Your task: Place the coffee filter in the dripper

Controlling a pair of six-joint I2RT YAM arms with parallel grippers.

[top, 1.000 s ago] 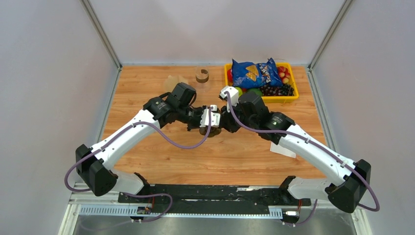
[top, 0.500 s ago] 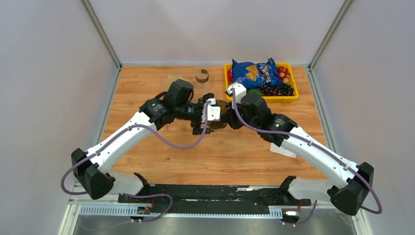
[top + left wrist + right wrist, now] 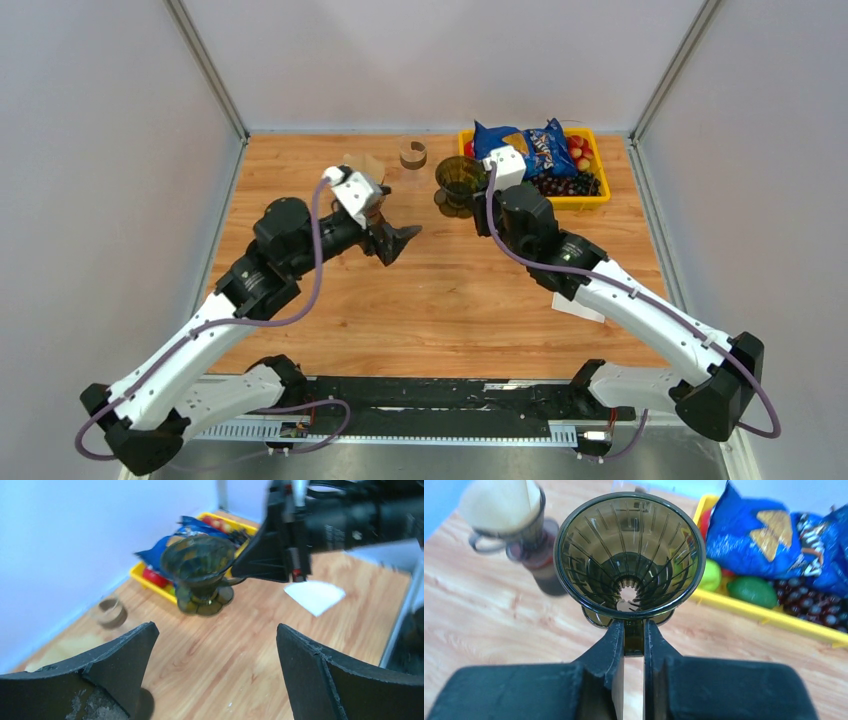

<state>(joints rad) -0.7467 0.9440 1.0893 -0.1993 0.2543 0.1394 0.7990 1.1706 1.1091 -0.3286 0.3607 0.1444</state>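
The dripper point(image 3: 458, 178) is a dark see-through ribbed cone with a small handle. It sits far of centre, beside the yellow basket. My right gripper point(image 3: 472, 202) is shut on that handle. In the right wrist view the dripper point(image 3: 628, 555) opens toward the camera, with the gripper point(image 3: 634, 630) pinching the handle below it. A white coffee filter point(image 3: 580, 306) lies flat on the wood by my right forearm, also visible in the left wrist view point(image 3: 315, 596). My left gripper point(image 3: 398, 240) stands open and empty to the left of the dripper point(image 3: 200, 565), its jaws wide over bare wood point(image 3: 216, 630).
A yellow basket point(image 3: 600, 201) at the far right holds a blue chip bag point(image 3: 520, 148) and fruit. A small glass with a brown roll point(image 3: 413, 153) stands at the back. Left of it a clear handled cup point(image 3: 504, 525) holds a beige paper cone point(image 3: 499, 502).
My left gripper opened, let go of the dripper and drew back to the left. The right gripper carried the dripper away from me, toward the basket.
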